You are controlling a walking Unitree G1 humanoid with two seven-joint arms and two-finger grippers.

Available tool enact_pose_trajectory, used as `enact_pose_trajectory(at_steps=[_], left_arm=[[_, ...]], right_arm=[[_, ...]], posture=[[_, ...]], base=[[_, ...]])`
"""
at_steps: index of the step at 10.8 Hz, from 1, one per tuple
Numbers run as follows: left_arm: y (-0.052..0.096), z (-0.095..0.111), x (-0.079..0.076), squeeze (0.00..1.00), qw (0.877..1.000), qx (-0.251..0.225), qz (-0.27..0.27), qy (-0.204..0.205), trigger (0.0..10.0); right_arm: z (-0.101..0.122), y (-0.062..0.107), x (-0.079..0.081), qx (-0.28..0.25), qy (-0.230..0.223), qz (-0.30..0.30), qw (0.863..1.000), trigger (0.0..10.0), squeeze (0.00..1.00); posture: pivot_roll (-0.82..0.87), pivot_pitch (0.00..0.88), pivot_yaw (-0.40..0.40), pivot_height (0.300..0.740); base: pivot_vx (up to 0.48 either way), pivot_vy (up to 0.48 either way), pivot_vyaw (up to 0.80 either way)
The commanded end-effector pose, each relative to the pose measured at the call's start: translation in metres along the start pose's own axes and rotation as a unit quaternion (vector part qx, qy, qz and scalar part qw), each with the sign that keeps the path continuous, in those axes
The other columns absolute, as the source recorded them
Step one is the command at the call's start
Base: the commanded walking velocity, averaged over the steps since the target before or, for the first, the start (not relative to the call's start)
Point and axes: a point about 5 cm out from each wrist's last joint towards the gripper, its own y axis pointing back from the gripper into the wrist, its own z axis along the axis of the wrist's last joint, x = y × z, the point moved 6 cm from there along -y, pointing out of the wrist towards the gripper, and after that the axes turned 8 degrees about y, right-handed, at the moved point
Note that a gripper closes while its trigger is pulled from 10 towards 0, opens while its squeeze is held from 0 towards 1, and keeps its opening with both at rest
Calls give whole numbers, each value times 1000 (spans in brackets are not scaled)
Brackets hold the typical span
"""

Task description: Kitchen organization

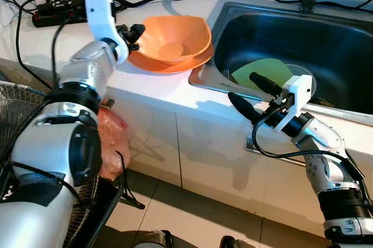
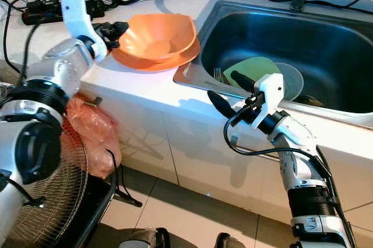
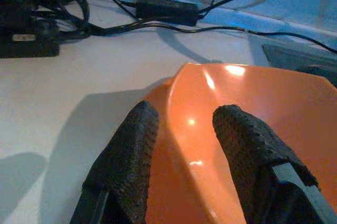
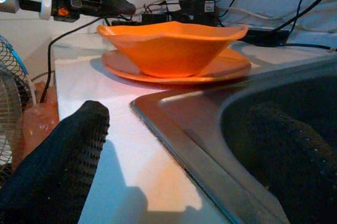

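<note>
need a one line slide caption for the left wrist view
Left gripper straddles the rim of the orange bowl, one finger on each side, on the white counter near black cables.

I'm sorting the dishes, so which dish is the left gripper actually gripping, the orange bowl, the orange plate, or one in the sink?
None yet. The left gripper straddles the orange bowl's rim, while the orange plate lies beneath it and the green plate sits in the sink.
</note>
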Motion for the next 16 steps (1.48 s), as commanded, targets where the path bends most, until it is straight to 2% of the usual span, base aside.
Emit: enact_pose_trajectory(at_steps=[1,2,3,4,7,9,10,11,16], left_arm=[[1,-1,5,0,1000,5,9,10,10000],[1,-4,5,0,1000,8,12,12,10000],[-1,-9,-3,435,1000,13,2,16,10000],[-3,-11,-7,1000,1000,15,-3,8,10000],[-3,-9,-8,1000,1000,12,5,15,10000],[-4,3,-8,1000,1000,-3,8,17,10000],[-3,3,-5,1000,999,-2,15,33,10000],[-3,-5,-2,0,998,9,21,54,10000],[-4,-26,-10,0,996,39,11,75,10000]], right_arm=[[-2,0,4,5,-4,12,1000,10000,0],[-2,-1,4,4,-4,13,1000,10000,0],[-1,-1,5,3,-4,13,1000,10000,0],[-2,0,4,4,-3,12,1000,10000,0],[-2,0,3,5,-3,11,1000,10000,0],[-2,1,3,5,-3,11,1000,10000,0],[-2,0,4,5,-4,12,1000,10000,0],[-3,0,5,5,-4,13,1000,10000,0],[-4,0,10,5,-6,17,1000,10000,0]], posture=[[32,125,67,740],[31,124,67,740],[27,125,65,740],[25,124,66,740],[24,123,66,740],[24,122,67,740],[24,120,69,740],[22,115,70,740],[10,102,74,740]], base=[[0,0,0],[0,0,0],[0,0,0],[0,0,0],[0,0,0],[0,0,0],[0,0,0],[0,0,0],[0,0,0]])
